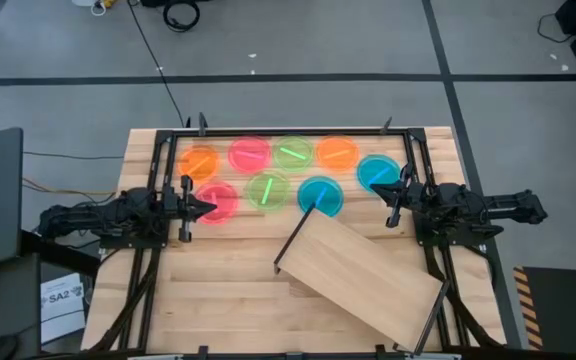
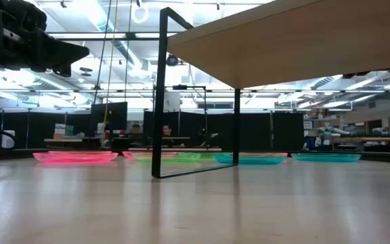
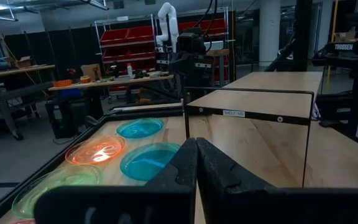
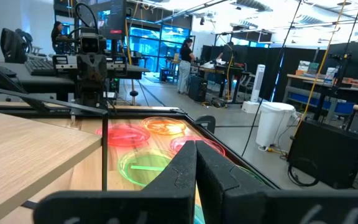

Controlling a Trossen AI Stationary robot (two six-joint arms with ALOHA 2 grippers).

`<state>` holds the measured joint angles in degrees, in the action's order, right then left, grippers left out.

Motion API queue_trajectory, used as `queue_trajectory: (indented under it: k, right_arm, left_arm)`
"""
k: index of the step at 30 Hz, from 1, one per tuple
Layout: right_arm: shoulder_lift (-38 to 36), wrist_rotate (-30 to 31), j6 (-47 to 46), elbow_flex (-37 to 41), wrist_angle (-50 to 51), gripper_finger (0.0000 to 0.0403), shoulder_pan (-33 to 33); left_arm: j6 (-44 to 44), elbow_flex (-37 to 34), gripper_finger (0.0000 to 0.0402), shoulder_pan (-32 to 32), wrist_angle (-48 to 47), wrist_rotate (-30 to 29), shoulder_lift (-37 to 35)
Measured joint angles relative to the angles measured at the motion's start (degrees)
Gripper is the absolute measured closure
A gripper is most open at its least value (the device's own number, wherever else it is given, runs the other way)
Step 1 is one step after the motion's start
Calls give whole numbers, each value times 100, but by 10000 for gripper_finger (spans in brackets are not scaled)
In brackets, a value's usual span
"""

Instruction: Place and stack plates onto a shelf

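Wooden table (image 1: pixel 218 300), nothing stacked yet. Eight plates (image 1: pixel 268 190) lying flat toward 12 o'clock, shelf (image 1: pixel 368 275) bare near 5. Left gripper (image 1: pixel 205 207) pinched together over pink plate (image 1: pixel 218 200); right gripper (image 1: pixel 395 195) together too. Next: open up, grab one.

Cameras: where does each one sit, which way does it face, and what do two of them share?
High: overhead, straight down; both arms, left gripper, right gripper.
Low: tabletop height, under the shelf; an arm upper left.
Left wrist: past shut fingers toward the shelf.
Right wrist: past shut fingers toward the plates.
Shared: both wrists see shelf and plates.
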<state>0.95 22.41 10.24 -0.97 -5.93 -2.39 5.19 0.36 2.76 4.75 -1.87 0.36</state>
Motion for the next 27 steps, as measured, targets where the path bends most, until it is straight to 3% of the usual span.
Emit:
queue_trajectory:
  k: [15, 21, 27]
  right_arm:
    - [0, -106, -290, 1, -464, 384, 0]
    - [0, -48, -579, 0, -1384, 340, 1]
    - [-2, 687, -433, 0, -2116, 275, 2]
  left_arm:
    - [-2, 0, 392, 2, 2, -1, 0]
    - [-2, 0, 392, 2, 2, 0, 0]
    - [-2, 0, 392, 1, 2, 0, 0]
